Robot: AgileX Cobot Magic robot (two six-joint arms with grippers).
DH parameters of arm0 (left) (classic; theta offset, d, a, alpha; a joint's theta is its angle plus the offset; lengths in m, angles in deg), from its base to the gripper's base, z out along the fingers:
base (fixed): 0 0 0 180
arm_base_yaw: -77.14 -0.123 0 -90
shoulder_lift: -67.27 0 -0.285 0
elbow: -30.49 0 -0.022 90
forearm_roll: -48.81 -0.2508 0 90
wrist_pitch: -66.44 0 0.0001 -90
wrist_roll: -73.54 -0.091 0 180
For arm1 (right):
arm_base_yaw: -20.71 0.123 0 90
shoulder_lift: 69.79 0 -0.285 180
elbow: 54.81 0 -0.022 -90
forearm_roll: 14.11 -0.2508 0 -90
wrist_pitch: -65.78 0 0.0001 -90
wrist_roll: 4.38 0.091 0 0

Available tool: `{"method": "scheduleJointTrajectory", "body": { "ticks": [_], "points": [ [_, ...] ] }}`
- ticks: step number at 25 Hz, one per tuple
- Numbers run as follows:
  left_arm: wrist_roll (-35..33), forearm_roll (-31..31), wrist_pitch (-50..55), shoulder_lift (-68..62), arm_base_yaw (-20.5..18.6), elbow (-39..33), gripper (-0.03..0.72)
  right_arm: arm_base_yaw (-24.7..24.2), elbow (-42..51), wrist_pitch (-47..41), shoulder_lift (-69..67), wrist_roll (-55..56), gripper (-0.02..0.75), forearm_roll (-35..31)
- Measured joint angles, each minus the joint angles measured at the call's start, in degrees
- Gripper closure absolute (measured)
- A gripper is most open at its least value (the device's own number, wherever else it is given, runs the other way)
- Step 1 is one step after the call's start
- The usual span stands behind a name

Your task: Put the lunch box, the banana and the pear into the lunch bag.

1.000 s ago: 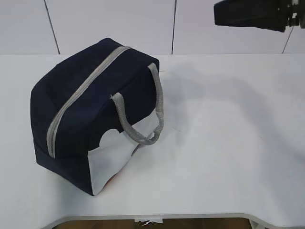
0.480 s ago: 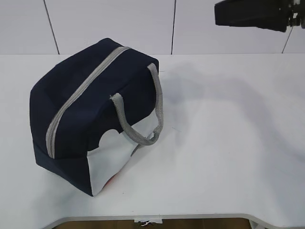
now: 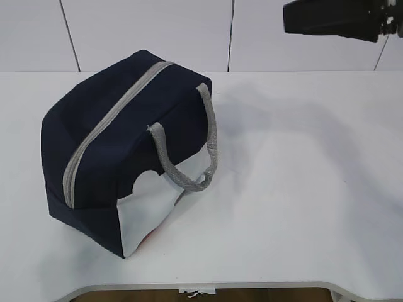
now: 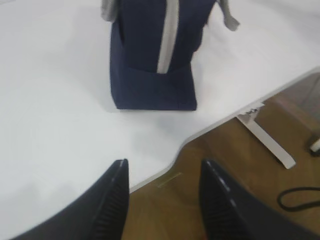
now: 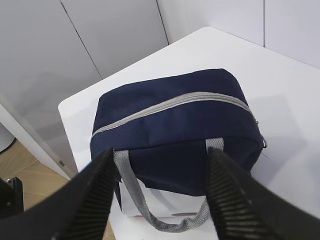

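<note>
The navy lunch bag [image 3: 126, 145] stands on the white table [image 3: 302, 189], its grey zipper [image 3: 113, 119] closed along the top and a grey handle [image 3: 189, 157] hanging over its white side panel. The lunch box, the banana and the pear are out of view. My left gripper [image 4: 164, 165] is open and empty, hovering over the table's front edge, well short of the lunch bag [image 4: 150, 75]. My right gripper [image 5: 161, 152] is open and empty, high above the table, well to the right of the lunch bag [image 5: 175, 130]. Only the dark right arm [image 3: 334, 19] shows in the exterior view, at the top right.
White wall panels stand behind the table. The curved front edge of the table [image 4: 150, 177] lies just ahead of my left gripper, with wooden floor [image 4: 225, 150], a white table leg [image 4: 265, 140] and a black cable [image 4: 300, 197] below it.
The lunch bag stays still. The right arm has not moved.
</note>
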Motion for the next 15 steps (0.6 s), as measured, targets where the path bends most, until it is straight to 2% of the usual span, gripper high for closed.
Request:
{"method": "scheduleJointTrajectory", "body": {
  "ticks": [5,9,12,15],
  "points": [
    [0.00,-0.04,-0.10,0.00,-12.71,0.00,0.340,0.00,0.00,-1.06,0.00,0.00,0.283,0.00],
    [0.12,0.09,-0.10,0.00,-20.88,0.00,0.351,0.00,0.00,-1.06,0.00,0.00,0.283,0.00],
    [0.12,0.09,-0.10,0.00,-24.31,0.00,0.358,0.00,0.00,-1.06,0.00,0.00,0.283,0.00],
    [0.12,0.18,-0.10,0.00,-25.37,0.00,0.360,0.00,0.00,-1.15,-0.31,0.00,0.283,0.00]
  ]
}}
